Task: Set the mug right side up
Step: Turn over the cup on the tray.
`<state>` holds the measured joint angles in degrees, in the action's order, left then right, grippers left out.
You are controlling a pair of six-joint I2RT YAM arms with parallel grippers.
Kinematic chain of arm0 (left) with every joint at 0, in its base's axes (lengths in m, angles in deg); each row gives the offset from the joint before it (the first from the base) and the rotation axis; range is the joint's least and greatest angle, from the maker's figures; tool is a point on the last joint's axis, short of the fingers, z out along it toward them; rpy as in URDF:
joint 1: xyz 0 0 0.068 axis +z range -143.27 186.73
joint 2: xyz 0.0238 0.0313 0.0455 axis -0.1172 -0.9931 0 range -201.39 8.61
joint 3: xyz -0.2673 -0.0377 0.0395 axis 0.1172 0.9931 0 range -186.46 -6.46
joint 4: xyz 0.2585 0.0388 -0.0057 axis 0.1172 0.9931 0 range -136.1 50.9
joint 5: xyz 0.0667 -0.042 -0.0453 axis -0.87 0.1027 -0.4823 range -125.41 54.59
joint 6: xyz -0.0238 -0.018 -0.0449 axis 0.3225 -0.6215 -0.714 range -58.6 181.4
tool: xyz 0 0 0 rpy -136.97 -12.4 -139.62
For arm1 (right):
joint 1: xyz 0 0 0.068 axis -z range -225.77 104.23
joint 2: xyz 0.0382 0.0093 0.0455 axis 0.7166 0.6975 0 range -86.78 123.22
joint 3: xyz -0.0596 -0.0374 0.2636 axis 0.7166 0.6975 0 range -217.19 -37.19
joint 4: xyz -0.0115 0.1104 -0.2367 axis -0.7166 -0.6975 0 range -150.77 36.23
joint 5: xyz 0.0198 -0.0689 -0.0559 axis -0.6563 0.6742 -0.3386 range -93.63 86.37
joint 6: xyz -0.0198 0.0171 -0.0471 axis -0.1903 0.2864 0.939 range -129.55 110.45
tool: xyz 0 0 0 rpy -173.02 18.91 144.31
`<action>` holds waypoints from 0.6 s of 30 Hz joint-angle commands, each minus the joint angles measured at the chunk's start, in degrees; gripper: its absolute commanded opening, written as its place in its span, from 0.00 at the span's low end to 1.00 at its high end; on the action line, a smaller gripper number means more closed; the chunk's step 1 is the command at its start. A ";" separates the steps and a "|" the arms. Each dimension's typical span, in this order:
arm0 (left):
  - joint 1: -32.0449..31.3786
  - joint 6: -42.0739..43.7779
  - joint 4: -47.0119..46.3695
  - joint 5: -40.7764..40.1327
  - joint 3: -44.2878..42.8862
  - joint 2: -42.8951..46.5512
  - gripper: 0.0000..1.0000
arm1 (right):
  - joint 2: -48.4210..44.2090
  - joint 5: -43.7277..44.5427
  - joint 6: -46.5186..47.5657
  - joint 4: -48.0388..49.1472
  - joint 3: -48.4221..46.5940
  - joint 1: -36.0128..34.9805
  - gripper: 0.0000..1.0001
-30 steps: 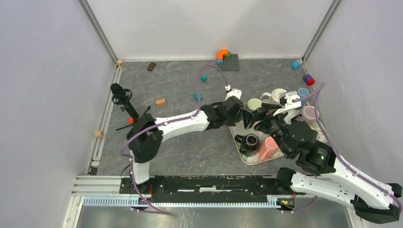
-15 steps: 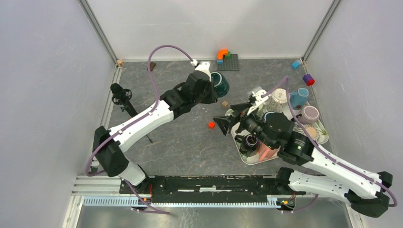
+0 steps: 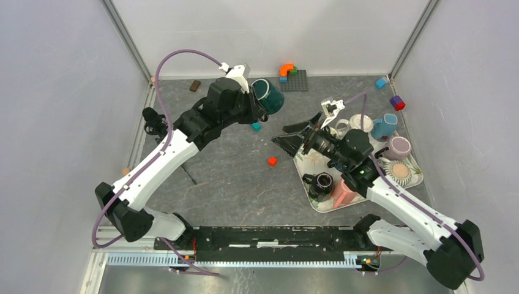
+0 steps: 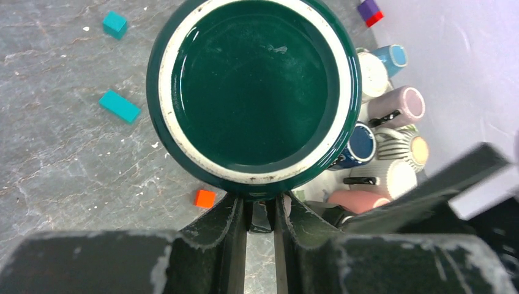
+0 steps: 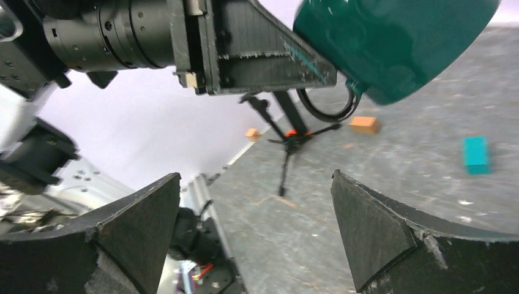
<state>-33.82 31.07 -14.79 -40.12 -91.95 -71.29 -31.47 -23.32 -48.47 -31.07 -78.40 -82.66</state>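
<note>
A dark green ceramic mug [image 3: 269, 96] hangs tilted in the air over the far middle of the grey counter [image 3: 232, 184], pinched between the pressed-together fingers of the left end effector [image 3: 253, 103]. The right end effector [image 3: 292, 136] is spread wide and empty, just left of a white tray [image 3: 323, 209] crowded with cups, among them a black mug [image 3: 322, 182] and a pink cup [image 3: 344, 192]. A small red cube [image 3: 272, 161] and a teal block [image 3: 256, 126] lie on the counter. A small black tripod [image 3: 158, 125] stands at the left. The right arm covers part of the tray. The left wrist view shows the mug only as a green disc ringed in white, and it is unclear whether this is the mug's base or its mouth.
</note>
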 commanded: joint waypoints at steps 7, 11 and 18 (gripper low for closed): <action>0.55 -2.75 -11.53 9.26 -2.67 5.30 0.02 | 10.17 -13.28 -28.03 42.61 7.34 4.42 0.97; 0.56 -5.21 -17.49 12.53 0.69 6.72 0.02 | 12.74 -12.47 -30.60 46.12 7.00 4.50 0.97; 0.57 -8.58 -24.81 15.46 4.36 7.89 0.02 | 16.10 -10.82 -34.04 50.88 6.71 4.76 0.96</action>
<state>-33.50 26.53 -27.03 -28.27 -87.62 -66.44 -16.54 -34.55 -79.18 12.49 -70.69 -78.28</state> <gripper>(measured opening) 0.252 0.961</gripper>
